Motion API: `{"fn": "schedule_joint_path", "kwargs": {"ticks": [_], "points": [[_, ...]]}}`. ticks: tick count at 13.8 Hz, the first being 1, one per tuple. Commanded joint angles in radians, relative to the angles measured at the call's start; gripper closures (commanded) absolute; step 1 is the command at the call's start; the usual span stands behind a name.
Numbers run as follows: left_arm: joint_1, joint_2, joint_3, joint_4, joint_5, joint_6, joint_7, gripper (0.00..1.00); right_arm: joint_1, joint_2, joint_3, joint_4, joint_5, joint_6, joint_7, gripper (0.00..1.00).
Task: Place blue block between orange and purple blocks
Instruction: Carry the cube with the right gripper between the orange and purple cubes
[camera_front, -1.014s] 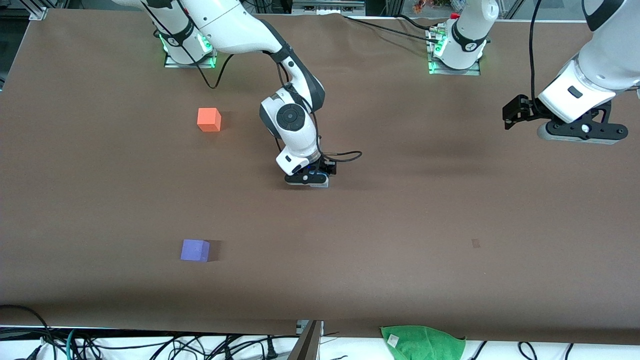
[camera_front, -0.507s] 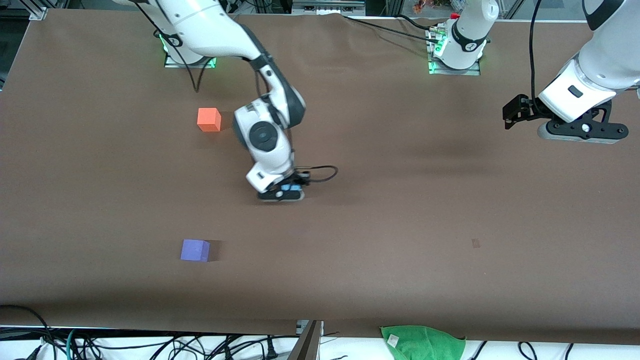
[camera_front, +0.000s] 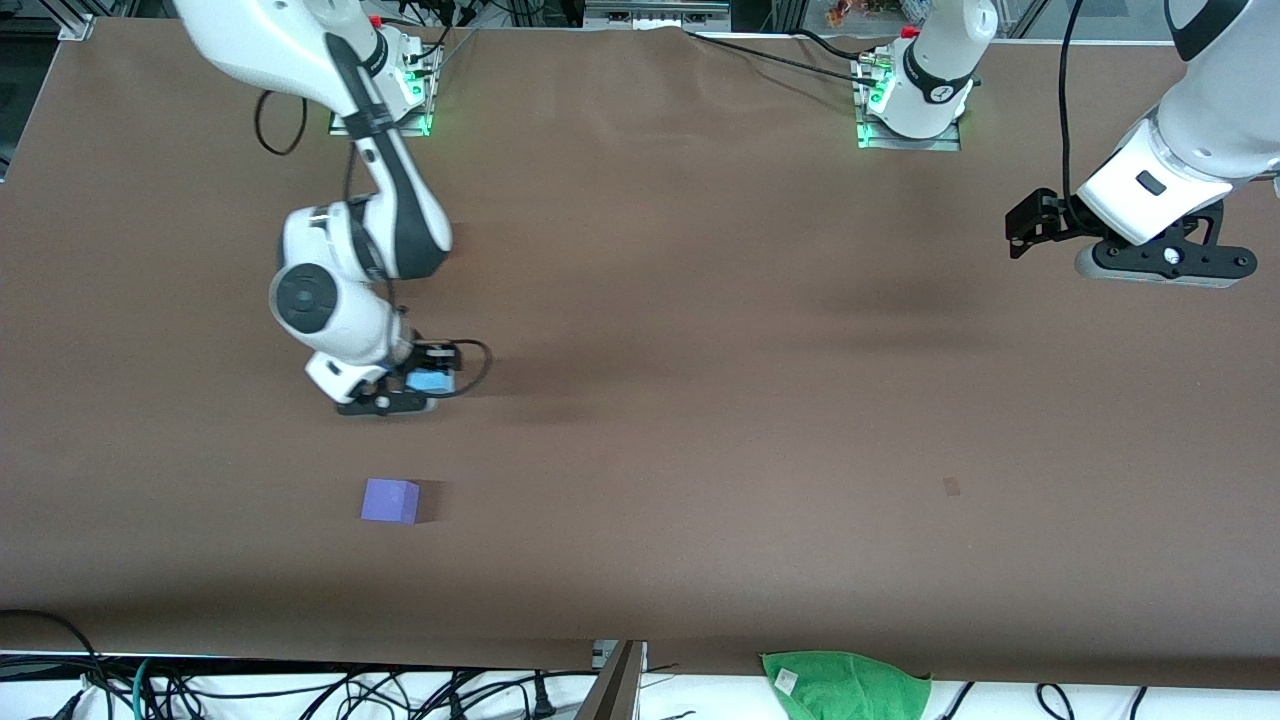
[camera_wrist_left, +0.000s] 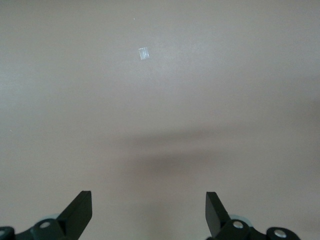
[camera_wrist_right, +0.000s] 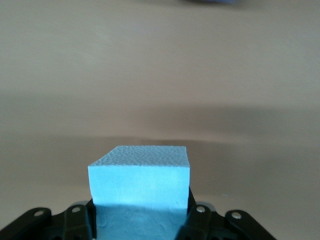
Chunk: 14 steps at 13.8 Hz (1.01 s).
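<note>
One blue block (camera_front: 431, 381) clamped in right gripper (camera_front: 392, 402) jaws, up over tabletop (camera_front: 700, 420), above spot farther from front camera than purple block (camera_front: 390, 501). We see left gripper (camera_wrist_left: 149, 216) waiting (jaws spread wide, nothing held) toward left arm's end.

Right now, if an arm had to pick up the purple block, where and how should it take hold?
The purple block sits flat and alone on the table, a cube with its top bare. Coming straight down from above and closing on two opposite vertical faces looks best; either pair seems reachable.
</note>
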Motion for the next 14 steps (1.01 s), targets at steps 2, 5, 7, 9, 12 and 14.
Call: {"fn": "schedule_joint_path", "kwargs": {"ticks": [2, 5, 7, 9, 12, 14], "points": [[0.004, -0.010, -0.004, 0.007, -0.018, -0.021, -0.001, 0.00, 0.001, -0.049, 0.014, -0.157, 0.017, 0.140, -0.021, 0.81], [0.004, -0.010, -0.003, 0.008, -0.018, -0.024, -0.001, 0.00, -0.004, -0.039, 0.014, -0.159, 0.025, 0.156, -0.021, 0.80], [0.004, -0.010, -0.003, 0.007, -0.018, -0.026, -0.001, 0.00, -0.004, -0.032, 0.014, -0.159, 0.030, 0.165, -0.021, 0.80], [0.004, -0.010, -0.003, 0.007, -0.018, -0.027, -0.003, 0.00, -0.004, -0.025, 0.012, -0.166, 0.030, 0.188, -0.023, 0.79], [0.004, -0.010, -0.003, 0.008, -0.018, -0.035, -0.003, 0.00, -0.013, -0.006, 0.014, -0.167, 0.030, 0.212, -0.023, 0.78], [0.004, -0.010, -0.004, 0.008, -0.018, -0.043, -0.003, 0.00, -0.016, 0.000, 0.014, -0.168, 0.031, 0.217, -0.023, 0.75]]}}
